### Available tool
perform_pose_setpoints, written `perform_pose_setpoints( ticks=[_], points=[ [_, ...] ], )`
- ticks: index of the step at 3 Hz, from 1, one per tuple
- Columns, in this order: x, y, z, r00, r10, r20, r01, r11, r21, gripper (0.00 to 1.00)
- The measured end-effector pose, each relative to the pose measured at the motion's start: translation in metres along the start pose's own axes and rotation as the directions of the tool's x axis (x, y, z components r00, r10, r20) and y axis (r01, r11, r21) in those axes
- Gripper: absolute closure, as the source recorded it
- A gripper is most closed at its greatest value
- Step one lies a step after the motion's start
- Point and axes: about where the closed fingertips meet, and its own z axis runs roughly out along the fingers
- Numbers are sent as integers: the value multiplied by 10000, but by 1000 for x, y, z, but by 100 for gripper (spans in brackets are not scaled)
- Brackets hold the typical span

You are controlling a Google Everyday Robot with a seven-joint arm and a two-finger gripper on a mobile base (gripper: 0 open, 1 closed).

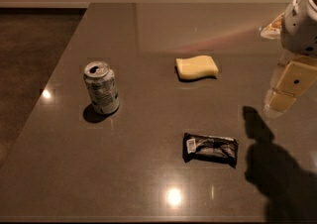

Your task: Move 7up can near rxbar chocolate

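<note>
The 7up can stands upright at the left of the dark table, silver-grey with a pull-tab top and a dented side. The rxbar chocolate lies flat in its shiny black wrapper toward the front middle, white label at its left end. My gripper hangs at the right edge of the view, above the table, well right of both the can and the bar, holding nothing I can see. The can and the bar are far apart.
A pale yellow wavy-edged block lies at the middle back of the table. The table's left edge runs diagonally, with dark floor beyond it. The arm's shadow falls on the front right.
</note>
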Motion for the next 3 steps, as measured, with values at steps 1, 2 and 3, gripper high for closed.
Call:
perform_pose_setpoints(
  ticks=[1, 2, 3],
  points=[
    [0, 0, 0, 10000, 0, 2, 0, 10000, 2, 0],
    [-12, -4, 1, 9984, 52, 557, -47, 9999, -92, 0],
    [-40, -12, 5, 9873, 56, 1587, 0, 9994, -349, 0]
  ],
)
